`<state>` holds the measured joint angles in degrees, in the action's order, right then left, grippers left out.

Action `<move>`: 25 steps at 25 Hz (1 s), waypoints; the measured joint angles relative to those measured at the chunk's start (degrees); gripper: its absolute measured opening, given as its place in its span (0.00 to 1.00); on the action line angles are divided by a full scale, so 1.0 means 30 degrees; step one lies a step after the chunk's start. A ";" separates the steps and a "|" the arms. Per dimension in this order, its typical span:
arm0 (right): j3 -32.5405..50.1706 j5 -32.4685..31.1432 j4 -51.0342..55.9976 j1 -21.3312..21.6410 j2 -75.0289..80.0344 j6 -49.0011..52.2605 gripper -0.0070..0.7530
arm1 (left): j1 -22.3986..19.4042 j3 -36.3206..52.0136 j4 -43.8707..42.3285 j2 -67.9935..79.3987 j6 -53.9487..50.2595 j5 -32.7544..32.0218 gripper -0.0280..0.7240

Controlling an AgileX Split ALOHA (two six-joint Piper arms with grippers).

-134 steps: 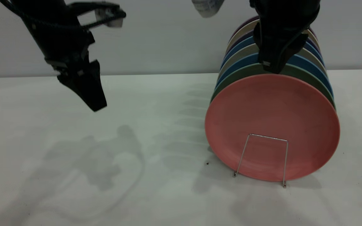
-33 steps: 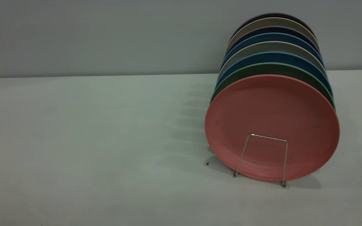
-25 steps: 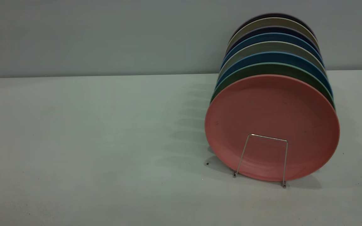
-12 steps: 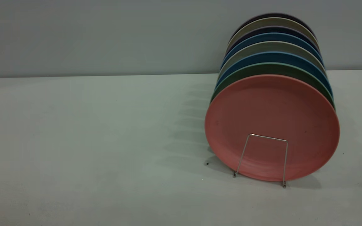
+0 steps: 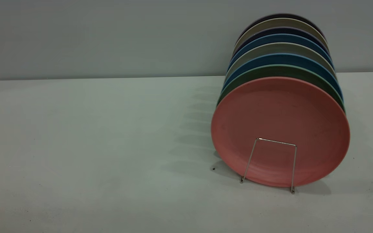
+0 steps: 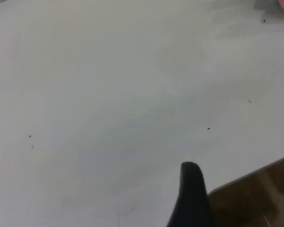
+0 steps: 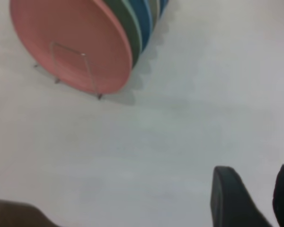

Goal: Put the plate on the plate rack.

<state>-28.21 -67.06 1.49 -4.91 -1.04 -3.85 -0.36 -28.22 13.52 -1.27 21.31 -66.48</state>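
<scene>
Presently listed: one round salmon-pink matte plate (image 5: 280,129) with a low raised rim, standing on edge at the front of a row of plates, face toward the exterior camera. It sits in the thin silver wire plate rack (image 5: 272,161), whose front rectangular loop rises across the plate's lower face, reaching well short of its top.

Directly behind, touching or nearly so: a teal-green plate (image 5: 270,72), then a blue plate (image 5: 280,58), a grey plate (image 5: 278,47), a second blue plate (image 5: 278,37), and further dark and pale plates toward the wall. All lean the same way.

White table (image 5: 92,145): bare surface to the left of the rack, with a small dark speck (image 5: 213,168) just beside the pink plate's lower edge.

Right gripper (image 7: 255,196): two dark fingers apart with a gap between, holding nothing, above bare table well apart from the rack.

Left gripper (image 6: 191,196): a single dark finger visible over the table near its edge; how far it is spread cannot be told.
</scene>
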 joint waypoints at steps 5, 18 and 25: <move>0.0000 0.0000 0.0045 0.0100 -0.0006 0.0000 0.32 | 0.0436 0.0000 0.0000 0.0000 0.0000 0.0000 0.81; 0.0000 0.0000 0.0045 0.0100 -0.0041 0.0000 0.32 | 0.0436 0.0000 0.0000 0.0000 0.0000 0.0000 0.81; 0.0000 0.0000 0.0045 0.0100 -0.0041 0.0017 0.32 | 0.0436 0.0000 0.0000 0.0000 0.0017 0.0000 0.81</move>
<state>-28.21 -67.06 1.63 -4.62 -1.16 -3.79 0.94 -28.22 13.52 -1.27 21.36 -66.48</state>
